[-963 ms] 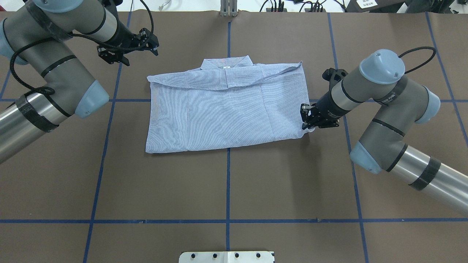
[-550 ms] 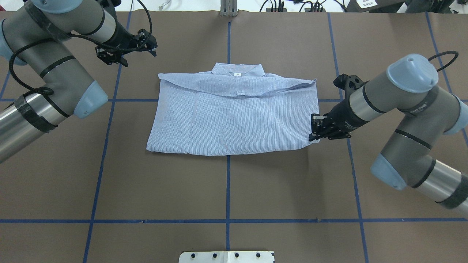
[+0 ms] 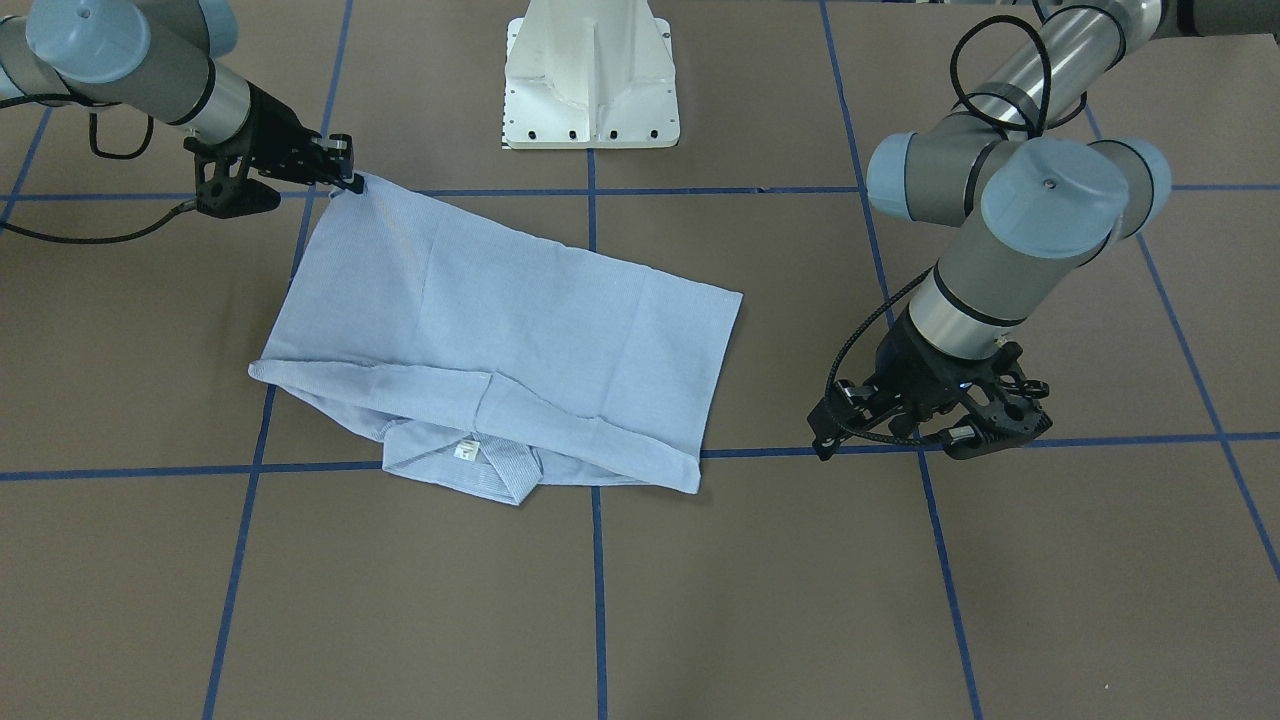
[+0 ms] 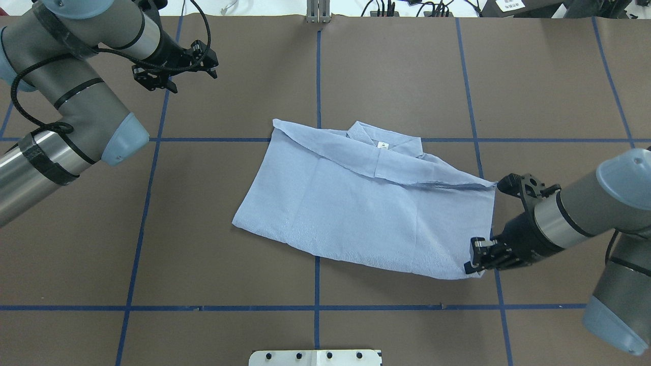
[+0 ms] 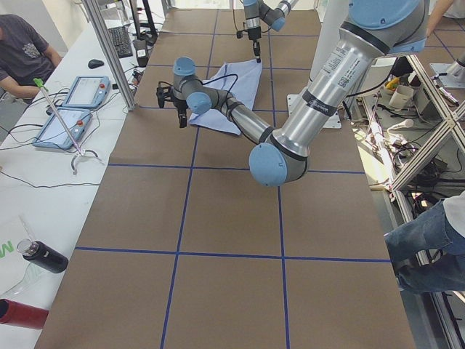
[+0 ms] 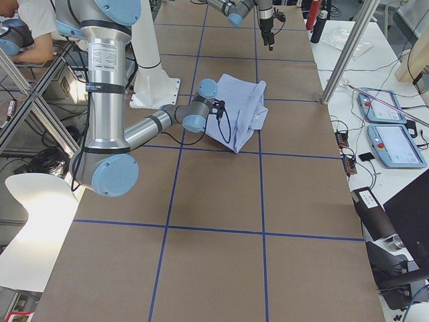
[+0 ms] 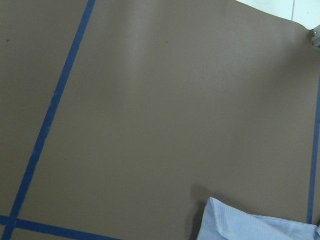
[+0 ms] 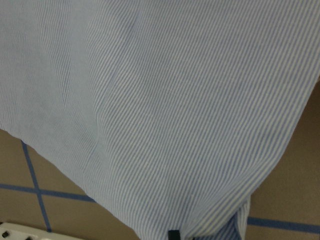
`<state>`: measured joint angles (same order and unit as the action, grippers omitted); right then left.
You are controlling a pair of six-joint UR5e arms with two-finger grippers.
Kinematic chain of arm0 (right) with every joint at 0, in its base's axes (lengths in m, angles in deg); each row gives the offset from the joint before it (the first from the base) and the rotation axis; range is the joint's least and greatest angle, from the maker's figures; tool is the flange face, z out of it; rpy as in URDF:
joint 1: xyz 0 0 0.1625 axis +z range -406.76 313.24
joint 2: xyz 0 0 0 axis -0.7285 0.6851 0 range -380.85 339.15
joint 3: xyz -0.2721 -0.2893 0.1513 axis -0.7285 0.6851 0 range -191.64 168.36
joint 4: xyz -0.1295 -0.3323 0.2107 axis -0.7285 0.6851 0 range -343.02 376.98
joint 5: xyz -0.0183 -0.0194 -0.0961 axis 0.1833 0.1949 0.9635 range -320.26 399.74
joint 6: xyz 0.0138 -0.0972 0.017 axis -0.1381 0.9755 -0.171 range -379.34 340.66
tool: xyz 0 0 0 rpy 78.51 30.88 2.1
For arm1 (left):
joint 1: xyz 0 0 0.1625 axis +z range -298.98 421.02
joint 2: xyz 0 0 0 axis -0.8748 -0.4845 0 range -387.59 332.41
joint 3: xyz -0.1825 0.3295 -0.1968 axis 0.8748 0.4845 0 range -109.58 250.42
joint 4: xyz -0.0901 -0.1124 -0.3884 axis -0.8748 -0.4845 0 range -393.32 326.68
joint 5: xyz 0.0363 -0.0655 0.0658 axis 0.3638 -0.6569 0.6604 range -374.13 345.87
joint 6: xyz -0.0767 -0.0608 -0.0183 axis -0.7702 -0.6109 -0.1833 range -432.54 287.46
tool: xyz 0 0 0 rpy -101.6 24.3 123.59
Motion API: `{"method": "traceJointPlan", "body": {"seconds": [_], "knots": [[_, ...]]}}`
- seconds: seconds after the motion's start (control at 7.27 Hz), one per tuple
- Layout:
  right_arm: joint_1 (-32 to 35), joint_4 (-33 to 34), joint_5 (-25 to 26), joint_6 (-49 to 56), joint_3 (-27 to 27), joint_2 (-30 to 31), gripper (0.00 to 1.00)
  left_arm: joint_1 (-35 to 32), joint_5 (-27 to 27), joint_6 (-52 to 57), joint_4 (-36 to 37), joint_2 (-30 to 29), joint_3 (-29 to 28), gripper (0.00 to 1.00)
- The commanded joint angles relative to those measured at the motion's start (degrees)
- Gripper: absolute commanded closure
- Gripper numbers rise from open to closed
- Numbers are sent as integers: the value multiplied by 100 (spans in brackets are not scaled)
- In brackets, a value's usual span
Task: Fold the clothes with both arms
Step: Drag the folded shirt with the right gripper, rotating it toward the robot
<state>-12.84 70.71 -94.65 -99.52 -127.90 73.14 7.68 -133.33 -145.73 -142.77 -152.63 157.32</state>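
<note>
right claw (image 4: 474, 260): clamped on the shirt (image 4: 366, 218), pinching the hem corner nearest the robot on that arm's side. Right wrist cam is filled with striped cloth running right up to the claw. Brown surface (image 4: 203, 254) shows past the cloth edges.

The shirt runs out from the right claw toward the other arm's side. It's folded into a rough rectangle with the sleeves tucked in, and sits skewed against the blue tape grid (image 4: 315, 307). The long edge that ends at the right claw is the hem side. The collar (image 4: 374, 140) is on the opposite long edge, farther from the robot than that claw and inboard of it. The white label (image 4: 384, 146) inside the collar faces up. A folded flap runs along the collar edge and ends at the shirt corner just past the right claw, on its far side.

left claw (image 3: 930, 432): fingers look spread wide, empty, pointing down over bare surface. The shirt is well apart from it. The nearest cloth is the collar-side corner, inboard of this claw and closer to the robot. Left wrist cam catches that corner low in its view; the rest is surface and tape.

The white pedestal (image 3: 590, 80) is on the robot side of both claws, roughly between them.

The gripped corner is lifted off the surface.
</note>
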Motion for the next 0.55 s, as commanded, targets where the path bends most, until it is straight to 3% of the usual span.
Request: {"method": "traceJointPlan", "body": {"seconds": [0.0,0.14,0.28,0.41], "knots": [[-621,-38,-227,-24,-265,452,100,-1,-7,-143,3,41,159,0],[-876,-38,-263,-24,-449,714,100,8,-7,-143,-6,181,282,0],[-904,-38,-455,-24,-459,751,9,8,-7,-143,-6,243,379,0],[-896,-64,-474,-24,-494,708,0,17,-15,-134,-6,287,449,0]]}}
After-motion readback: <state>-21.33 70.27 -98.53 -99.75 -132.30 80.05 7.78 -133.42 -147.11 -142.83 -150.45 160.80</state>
